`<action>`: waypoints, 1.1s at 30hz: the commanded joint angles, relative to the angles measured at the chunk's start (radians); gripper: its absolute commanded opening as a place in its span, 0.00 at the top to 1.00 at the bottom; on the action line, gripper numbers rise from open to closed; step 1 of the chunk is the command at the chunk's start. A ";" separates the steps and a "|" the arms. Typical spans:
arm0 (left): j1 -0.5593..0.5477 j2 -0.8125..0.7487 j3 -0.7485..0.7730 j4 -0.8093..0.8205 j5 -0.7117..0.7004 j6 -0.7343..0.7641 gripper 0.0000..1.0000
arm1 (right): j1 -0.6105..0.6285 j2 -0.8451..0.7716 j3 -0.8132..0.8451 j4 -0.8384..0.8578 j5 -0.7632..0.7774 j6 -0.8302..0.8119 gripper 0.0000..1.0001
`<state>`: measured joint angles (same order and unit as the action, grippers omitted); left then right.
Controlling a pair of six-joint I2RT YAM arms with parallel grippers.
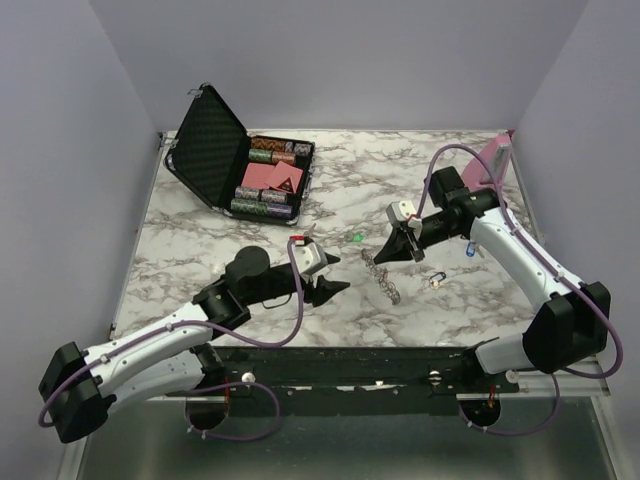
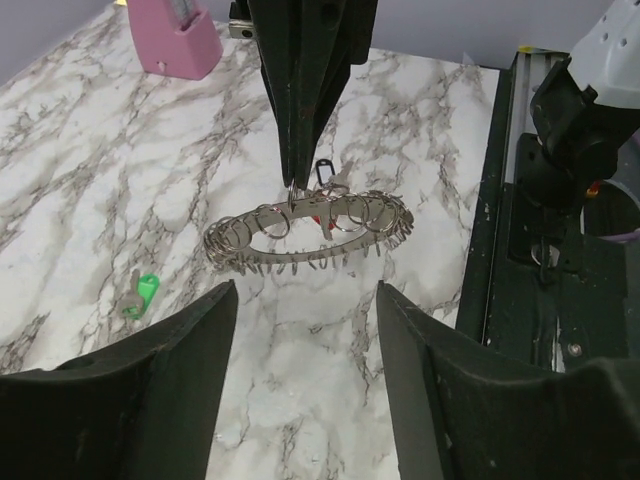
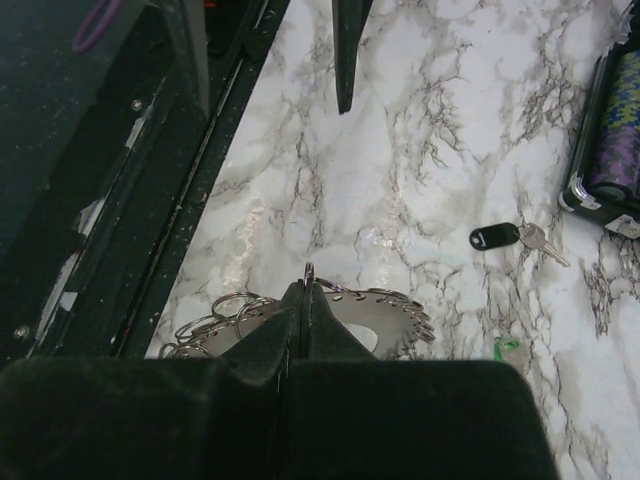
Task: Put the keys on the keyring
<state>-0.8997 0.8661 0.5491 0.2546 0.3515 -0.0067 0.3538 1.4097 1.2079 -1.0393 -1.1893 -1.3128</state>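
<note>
The keyring (image 2: 310,238) is a silvery loop of small rings with a red key head (image 2: 316,214) inside it. It shows in the top view (image 1: 386,282) at mid table. My right gripper (image 3: 305,292) is shut on one ring at the loop's edge and also shows in the top view (image 1: 380,259). My left gripper (image 2: 305,292) is open and empty, a short way from the loop, high over the table (image 1: 333,290). A green key (image 2: 140,296) lies loose behind the loop (image 1: 356,238). A black key (image 3: 496,236) lies flat beyond it. A blue key (image 1: 468,250) lies under the right arm.
An open black case (image 1: 245,160) of poker chips stands at the back left. A pink stand (image 1: 492,160) is at the back right. Another small dark key with a ring (image 1: 437,279) lies right of the loop. The black rail (image 2: 520,200) runs along the near edge.
</note>
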 commanded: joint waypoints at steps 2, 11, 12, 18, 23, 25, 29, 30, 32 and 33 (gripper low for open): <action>-0.027 0.099 0.060 0.101 -0.022 0.033 0.38 | 0.011 -0.015 -0.018 -0.071 -0.099 -0.077 1.00; -0.074 0.232 0.127 0.111 -0.019 0.046 0.56 | 0.024 -0.003 -0.021 -0.073 -0.101 -0.082 1.00; -0.079 0.238 0.130 0.103 -0.016 0.048 0.57 | 0.022 -0.005 -0.021 -0.073 -0.099 -0.082 1.00; -0.093 0.258 0.134 0.080 -0.037 0.059 0.60 | 0.027 0.002 -0.022 -0.079 -0.102 -0.086 1.00; -0.096 0.277 0.150 0.074 -0.083 0.079 0.60 | 0.028 0.002 -0.022 -0.082 -0.105 -0.091 1.00; -0.096 0.284 0.155 0.074 -0.092 0.086 0.60 | 0.030 0.003 -0.024 -0.080 -0.105 -0.089 1.00; -0.096 0.303 0.169 0.072 -0.088 0.093 0.60 | 0.030 0.003 -0.024 -0.080 -0.108 -0.089 1.00; -0.096 0.307 0.173 0.072 -0.085 0.094 0.62 | 0.030 0.003 -0.024 -0.080 -0.108 -0.089 1.00; -0.097 0.313 0.178 0.068 -0.071 0.094 0.65 | 0.030 0.002 -0.025 -0.079 -0.108 -0.089 1.00; -0.097 0.317 0.179 0.063 -0.063 0.096 0.67 | 0.030 0.003 -0.025 -0.079 -0.108 -0.089 1.00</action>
<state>-0.9905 1.1675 0.6975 0.3241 0.2829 0.0681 0.3740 1.4101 1.1915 -1.1019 -1.2297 -1.3869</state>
